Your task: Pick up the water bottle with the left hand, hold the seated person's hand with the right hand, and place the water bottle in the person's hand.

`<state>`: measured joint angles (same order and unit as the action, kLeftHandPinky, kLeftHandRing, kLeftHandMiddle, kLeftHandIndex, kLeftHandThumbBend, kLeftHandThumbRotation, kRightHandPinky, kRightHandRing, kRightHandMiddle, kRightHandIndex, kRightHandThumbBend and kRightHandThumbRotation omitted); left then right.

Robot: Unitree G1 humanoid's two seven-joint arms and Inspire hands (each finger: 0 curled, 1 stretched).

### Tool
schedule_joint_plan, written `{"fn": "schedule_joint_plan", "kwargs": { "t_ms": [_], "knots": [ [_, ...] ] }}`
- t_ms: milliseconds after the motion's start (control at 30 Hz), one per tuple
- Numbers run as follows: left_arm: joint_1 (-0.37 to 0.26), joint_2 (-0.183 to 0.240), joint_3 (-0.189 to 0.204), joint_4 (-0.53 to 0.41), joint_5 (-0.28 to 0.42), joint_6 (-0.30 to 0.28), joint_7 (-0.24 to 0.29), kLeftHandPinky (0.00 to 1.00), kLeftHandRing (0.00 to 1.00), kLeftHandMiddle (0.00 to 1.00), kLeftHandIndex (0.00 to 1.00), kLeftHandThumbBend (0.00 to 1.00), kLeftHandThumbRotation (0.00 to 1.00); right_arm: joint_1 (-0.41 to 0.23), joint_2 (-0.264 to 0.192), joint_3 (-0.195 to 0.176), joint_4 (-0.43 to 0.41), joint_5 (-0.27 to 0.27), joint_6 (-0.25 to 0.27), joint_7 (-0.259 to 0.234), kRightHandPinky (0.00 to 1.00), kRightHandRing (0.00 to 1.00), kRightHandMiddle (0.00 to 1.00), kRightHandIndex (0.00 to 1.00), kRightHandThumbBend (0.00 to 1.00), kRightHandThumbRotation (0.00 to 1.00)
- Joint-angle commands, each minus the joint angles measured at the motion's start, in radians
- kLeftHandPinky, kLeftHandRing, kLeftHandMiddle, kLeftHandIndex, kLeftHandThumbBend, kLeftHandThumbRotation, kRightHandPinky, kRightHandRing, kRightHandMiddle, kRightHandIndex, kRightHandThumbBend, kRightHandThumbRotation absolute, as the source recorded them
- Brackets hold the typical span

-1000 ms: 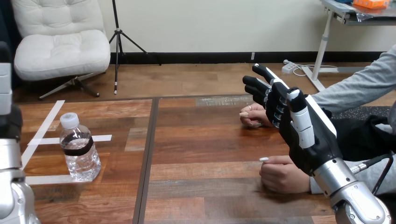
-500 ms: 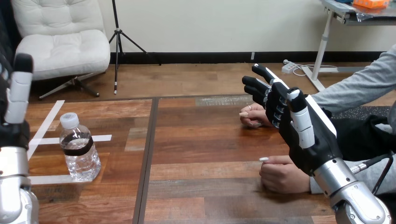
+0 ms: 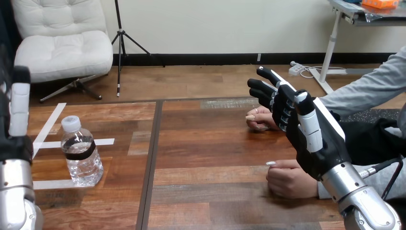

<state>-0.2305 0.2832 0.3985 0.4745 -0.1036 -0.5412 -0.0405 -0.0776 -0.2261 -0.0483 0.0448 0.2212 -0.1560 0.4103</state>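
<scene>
Two robot hands show over the wooden tabletop [image 3: 206,148]. At the far left, the left hand [image 3: 16,120] stands upright at the table's edge with its fingers straight and pointing up, holding nothing. Just to its right, apart from it, the water bottle [image 3: 81,154] stands upright on the tabletop among strips of white tape [image 3: 103,141], its white cap on and a dark band round its middle. Across the bare middle of the table, at the right, the person's farther hand [image 3: 258,120] rests on the wood. The right hand [image 3: 313,141] is raised beside it, fingers straight and spread, their tips over that hand; they do not touch it. Below them, the person's nearer hand [image 3: 287,179] lies loosely closed on the tabletop.
</scene>
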Motion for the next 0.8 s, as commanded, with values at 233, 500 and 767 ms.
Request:
{"fn": "schedule_joint_plan", "kwargs": {
  "t_ms": [233,500,767],
  "knots": [
    [-0.048,0.023,-0.020,0.069,0.026,0.057,0.043,1.00,1.00,1.00,1.00,1.00,0.98,-0.049,0.002,-0.007,-0.035,0.011,-0.004,0.001,0.99,0.92,0.90,0.95,1.00,1.00],
    [-0.059,0.032,-0.025,0.123,0.025,0.059,0.028,1.00,1.00,1.00,1.00,1.00,1.00,-0.046,0.003,-0.006,-0.043,0.012,0.001,-0.001,0.99,0.92,0.90,0.95,1.00,1.00],
    [-0.065,0.040,-0.038,0.151,0.045,0.060,0.032,1.00,1.00,1.00,1.00,1.00,1.00,-0.043,0.003,-0.008,-0.049,0.015,0.002,-0.001,0.99,0.92,0.90,0.95,1.00,1.00]
  ]
}}
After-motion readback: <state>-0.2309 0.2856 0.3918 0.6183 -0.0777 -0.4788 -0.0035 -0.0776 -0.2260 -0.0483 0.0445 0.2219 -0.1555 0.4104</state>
